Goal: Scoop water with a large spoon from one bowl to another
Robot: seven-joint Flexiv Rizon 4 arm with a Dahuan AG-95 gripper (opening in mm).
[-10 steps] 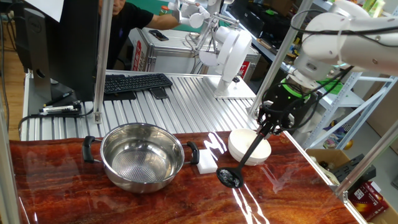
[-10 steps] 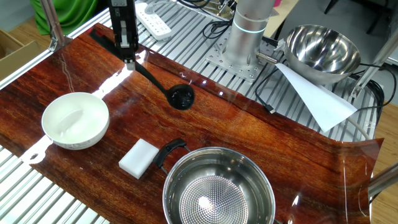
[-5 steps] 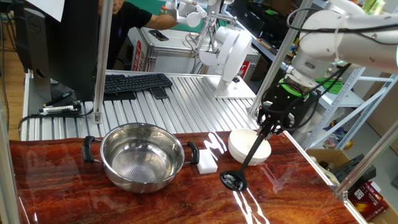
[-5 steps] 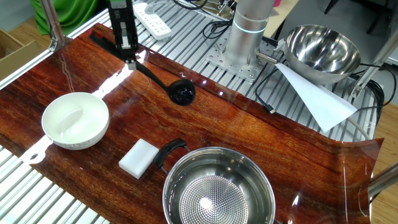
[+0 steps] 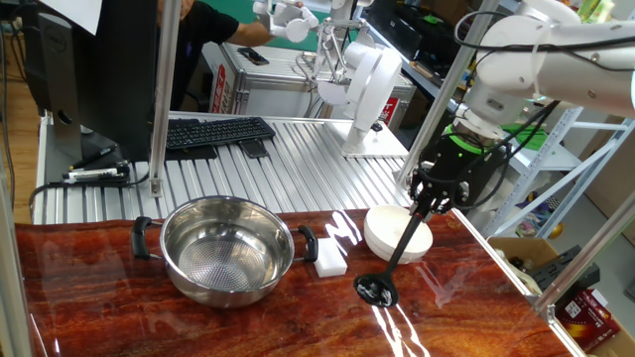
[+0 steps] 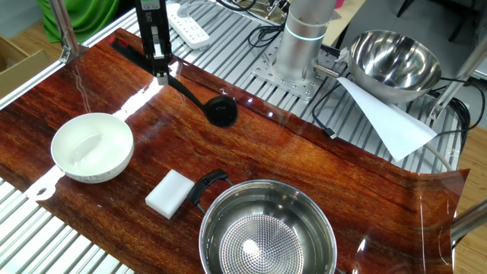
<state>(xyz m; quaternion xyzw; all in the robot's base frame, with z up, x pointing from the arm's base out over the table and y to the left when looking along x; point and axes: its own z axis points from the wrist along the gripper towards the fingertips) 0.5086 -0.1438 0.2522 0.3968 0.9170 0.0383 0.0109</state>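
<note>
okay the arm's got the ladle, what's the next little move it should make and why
Probably swing the ladle toward the steel pot. The claw grips its handle, but the cup hangs over bare table, beside neither the pot nor the white bowl, and scooping starts at the pot.

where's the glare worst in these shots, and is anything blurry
One fixed view: white glare streaks on the glossy table beside the ladle. The other fixed view: a bright spot on the steel pot bottom and a streak near the pincer; both views look sharp.
</note>
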